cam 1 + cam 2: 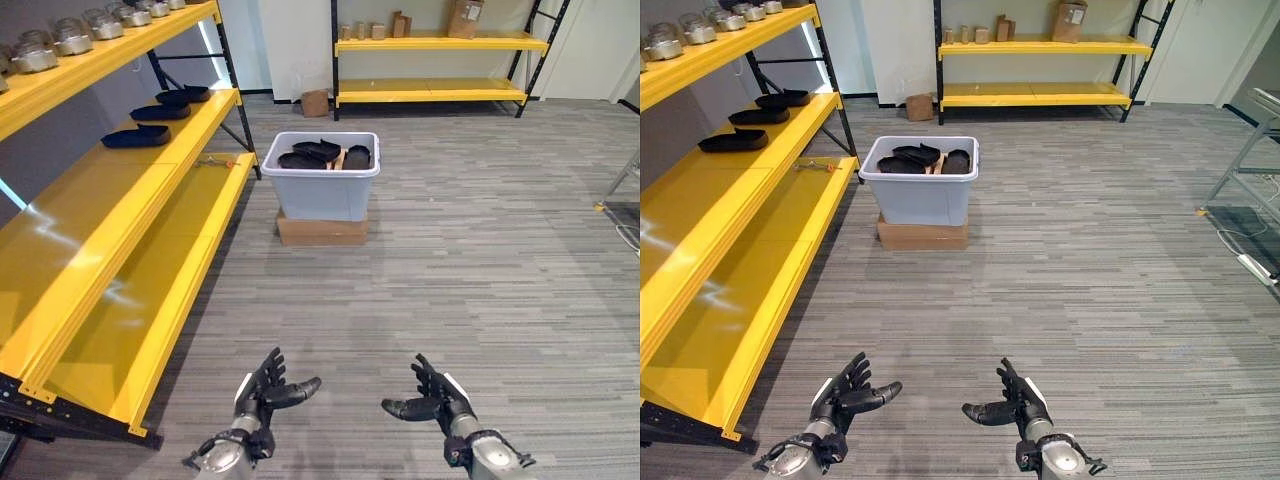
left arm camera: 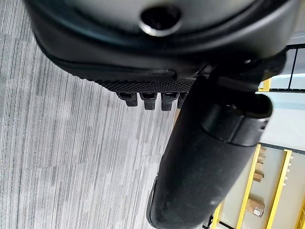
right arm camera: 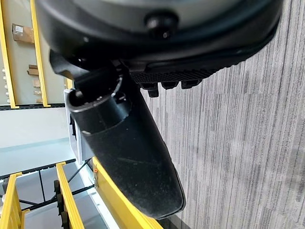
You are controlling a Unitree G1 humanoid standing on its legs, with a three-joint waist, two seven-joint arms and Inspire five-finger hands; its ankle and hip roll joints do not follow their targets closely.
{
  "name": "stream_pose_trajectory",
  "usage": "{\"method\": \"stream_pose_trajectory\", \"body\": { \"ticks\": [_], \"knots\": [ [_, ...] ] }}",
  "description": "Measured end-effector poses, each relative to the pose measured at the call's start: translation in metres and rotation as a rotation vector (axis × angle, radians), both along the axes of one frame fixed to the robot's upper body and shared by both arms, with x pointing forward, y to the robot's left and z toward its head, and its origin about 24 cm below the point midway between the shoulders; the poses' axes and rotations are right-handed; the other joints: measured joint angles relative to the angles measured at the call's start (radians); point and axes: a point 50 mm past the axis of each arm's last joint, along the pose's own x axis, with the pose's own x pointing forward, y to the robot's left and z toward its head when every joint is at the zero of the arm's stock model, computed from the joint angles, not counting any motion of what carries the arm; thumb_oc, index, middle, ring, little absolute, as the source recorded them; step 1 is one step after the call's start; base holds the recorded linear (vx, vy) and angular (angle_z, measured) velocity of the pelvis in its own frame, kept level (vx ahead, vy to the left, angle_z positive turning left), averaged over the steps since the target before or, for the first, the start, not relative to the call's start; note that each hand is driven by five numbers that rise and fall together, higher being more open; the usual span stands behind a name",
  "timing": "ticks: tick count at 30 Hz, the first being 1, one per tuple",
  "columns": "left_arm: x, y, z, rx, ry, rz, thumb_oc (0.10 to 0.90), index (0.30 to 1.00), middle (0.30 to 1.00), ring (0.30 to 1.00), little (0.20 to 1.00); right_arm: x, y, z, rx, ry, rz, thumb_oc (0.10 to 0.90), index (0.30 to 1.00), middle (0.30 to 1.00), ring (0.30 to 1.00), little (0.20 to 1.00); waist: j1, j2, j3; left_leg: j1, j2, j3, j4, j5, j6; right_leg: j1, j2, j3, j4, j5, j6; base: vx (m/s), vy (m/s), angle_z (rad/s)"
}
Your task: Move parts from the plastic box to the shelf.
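Left eye view: both hands empty, left hand [image 1: 262, 392] and right hand [image 1: 432, 398] spread loose over the near carpet. Black parts [image 1: 322, 153] sit in the plastic box [image 1: 320, 188], far ahead, right of the yellow shelf [image 1: 120, 240]. Approach comes first; next, walk up and reach in.

A pale grey plastic box [image 1: 320, 185] stands upright on a flat brown cardboard carton on the carpet, just beside the long yellow metal shelf [image 1: 150, 215]. Flat black parts [image 1: 322, 154] lie heaped inside it. 3 more flat black parts [image 1: 137, 136] rest on the shelf's middle level.
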Motion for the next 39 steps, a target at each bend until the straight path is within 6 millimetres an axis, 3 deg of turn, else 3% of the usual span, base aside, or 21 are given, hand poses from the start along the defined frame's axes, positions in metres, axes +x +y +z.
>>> {"method": "stream_pose_trajectory", "body": {
  "ticks": [36,39],
  "knots": [
    [-0.0056,0.0018,-0.0025,0.002,0.015,0.008,0.900,1.000,1.000,1.000,1.000,-0.0018,0.0000,-0.0011,0.001,0.006,0.000,0.900,1.000,1.000,1.000,1.000,0.000,0.002,0.003,0.005,0.001,0.005,0.001,0.004,0.005,0.002,0.000,0.000,0.000,0.004,0.003,0.00,0.003,0.00],
    [-0.0024,0.0022,-0.0007,0.007,0.006,0.004,0.900,1.000,1.000,1.000,1.000,0.0033,0.0005,0.0014,0.001,-0.008,0.004,0.900,1.000,1.000,1.000,1.000,0.001,0.001,0.034,0.017,0.001,0.008,0.005,0.005,0.007,0.005,0.000,0.003,0.019,0.002,0.003,-0.09,0.057,-0.03]
  ]
}}
